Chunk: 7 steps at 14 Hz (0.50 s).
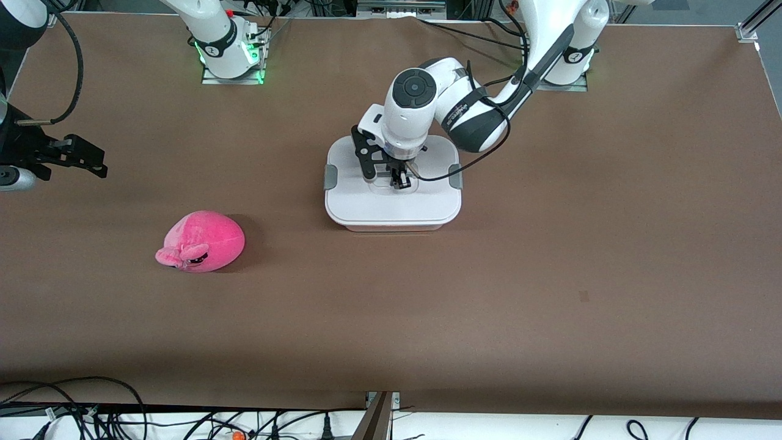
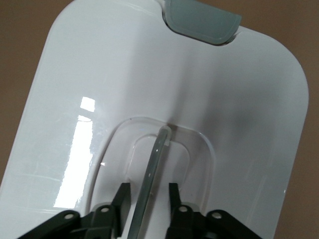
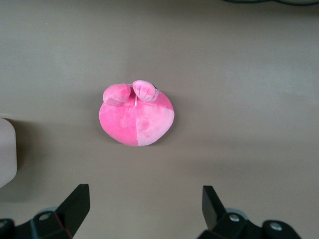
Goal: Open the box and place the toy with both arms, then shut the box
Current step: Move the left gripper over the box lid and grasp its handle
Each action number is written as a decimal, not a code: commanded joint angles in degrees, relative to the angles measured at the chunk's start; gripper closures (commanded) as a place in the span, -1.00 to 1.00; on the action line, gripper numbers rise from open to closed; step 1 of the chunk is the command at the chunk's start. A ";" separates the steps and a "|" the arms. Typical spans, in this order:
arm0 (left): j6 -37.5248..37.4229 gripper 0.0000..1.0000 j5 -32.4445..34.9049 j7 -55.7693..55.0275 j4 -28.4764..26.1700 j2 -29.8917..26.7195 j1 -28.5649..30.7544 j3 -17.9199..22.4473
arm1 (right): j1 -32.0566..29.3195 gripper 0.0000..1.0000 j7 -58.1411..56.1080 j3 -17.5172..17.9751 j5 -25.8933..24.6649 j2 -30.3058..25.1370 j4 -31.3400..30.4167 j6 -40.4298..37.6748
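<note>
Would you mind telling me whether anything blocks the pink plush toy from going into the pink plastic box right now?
Yes: the flat white lid sits on the box. The left gripper straddles its centre handle. The pink plush toy lies on bare table.

Box [image 1: 393,205] mid-table, lid [image 1: 366,201] on; toy [image 1: 201,241] nearer the front camera, toward the right arm's end.

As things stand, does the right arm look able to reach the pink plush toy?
Probably yes. The right gripper hangs open above bare brown table with the pink egg-shaped plush toy unobstructed; the left gripper is away at the white box lid.
</note>
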 commanded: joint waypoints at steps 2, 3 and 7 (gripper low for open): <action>-2.24 1.00 1.12 0.89 -0.01 -1.35 -0.20 -0.33 | -0.60 -0.99 0.50 0.34 -0.14 0.32 0.66 0.26; -2.41 1.00 1.12 0.81 -0.01 -1.79 -0.28 -0.33 | -0.61 -0.99 0.33 0.34 0.21 1.36 0.66 1.13; -8.11 1.00 0.69 0.72 1.56 -3.19 0.07 -1.12 | -0.43 -1.00 -0.46 0.34 0.13 5.23 0.57 1.93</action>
